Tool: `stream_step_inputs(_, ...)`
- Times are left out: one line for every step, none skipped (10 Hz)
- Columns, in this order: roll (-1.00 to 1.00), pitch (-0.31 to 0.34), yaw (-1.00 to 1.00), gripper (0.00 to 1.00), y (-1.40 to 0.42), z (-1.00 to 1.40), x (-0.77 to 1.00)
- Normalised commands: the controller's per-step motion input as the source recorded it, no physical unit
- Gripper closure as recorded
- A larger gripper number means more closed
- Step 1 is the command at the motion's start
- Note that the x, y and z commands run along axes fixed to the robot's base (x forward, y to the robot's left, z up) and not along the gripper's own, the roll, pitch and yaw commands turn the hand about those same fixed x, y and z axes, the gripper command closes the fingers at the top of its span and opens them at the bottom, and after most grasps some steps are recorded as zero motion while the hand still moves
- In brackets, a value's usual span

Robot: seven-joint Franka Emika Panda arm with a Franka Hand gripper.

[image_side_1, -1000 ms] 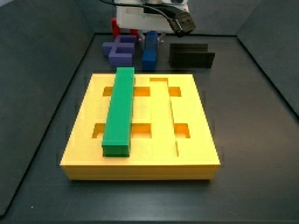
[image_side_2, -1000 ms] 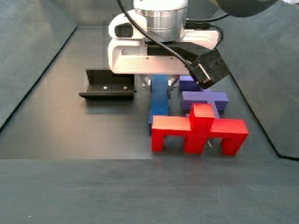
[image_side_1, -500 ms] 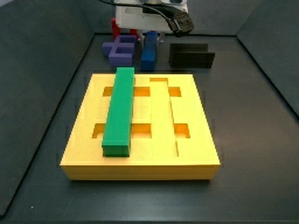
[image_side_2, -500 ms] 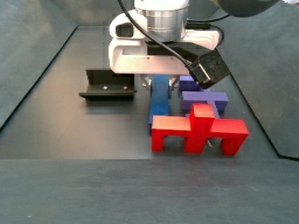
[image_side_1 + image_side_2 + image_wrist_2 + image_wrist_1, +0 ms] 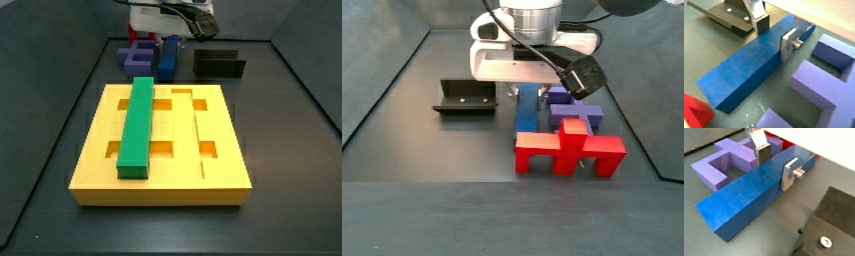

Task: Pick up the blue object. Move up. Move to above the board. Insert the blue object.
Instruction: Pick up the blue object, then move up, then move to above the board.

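The blue object (image 5: 751, 193) is a long dark blue bar lying on the dark floor, also seen in a wrist view (image 5: 751, 65) and in both side views (image 5: 170, 58) (image 5: 524, 112). My gripper (image 5: 775, 162) straddles its middle, with one silver finger flat on each long side, shut on it. The gripper also shows in a wrist view (image 5: 774, 32) and in both side views (image 5: 171, 36) (image 5: 524, 88). The yellow board (image 5: 201, 150) lies nearer the front and carries a green bar (image 5: 138, 125) in one groove.
A purple-blue E-shaped block (image 5: 724, 160) (image 5: 827, 65) (image 5: 135, 58) (image 5: 576, 105) lies right beside the blue bar. A red block (image 5: 569, 148) stands at the bar's far end. The dark fixture (image 5: 221, 62) (image 5: 465, 97) (image 5: 727, 15) stands on the opposite side.
The gripper body has shifted slightly sideways in a side view. The blue bar has shifted slightly with it; the board and the other pieces look unmoved.
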Motion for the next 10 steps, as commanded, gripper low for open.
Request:
stream_step_inputs(0.0, 0.0, 0.0, 1.0, 0.0, 0.0, 0.0)
stream_step_inputs(0.0, 0.0, 0.0, 1.0, 0.0, 0.0, 0.0)
stream_step_inputs(0.0, 0.0, 0.0, 1.0, 0.0, 0.83, 0.0)
stream_step_inputs(-0.01, -0.018, -0.03, 1.0, -0.08, 0.85, 0.05)
stream_step_inputs(0.0, 0.02, -0.03, 1.0, -0.06, 0.57, 0.0)
stream_step_inputs(0.02, 0.005, -0.02, 1.0, -0.03, 0.26, 0.02)
stream_step_inputs(0.0, 0.0, 0.0, 1.0, 0.0, 1.4, 0.0)
stream_step_inputs(0.0, 0.011, 0.0, 1.0, 0.0, 1.4, -0.01)
stream_step_inputs(0.02, 0.026, 0.0, 1.0, 0.0, 1.4, -0.04)
stream_step_inputs(0.03, 0.014, 0.0, 1.0, 0.0, 1.4, 0.0)
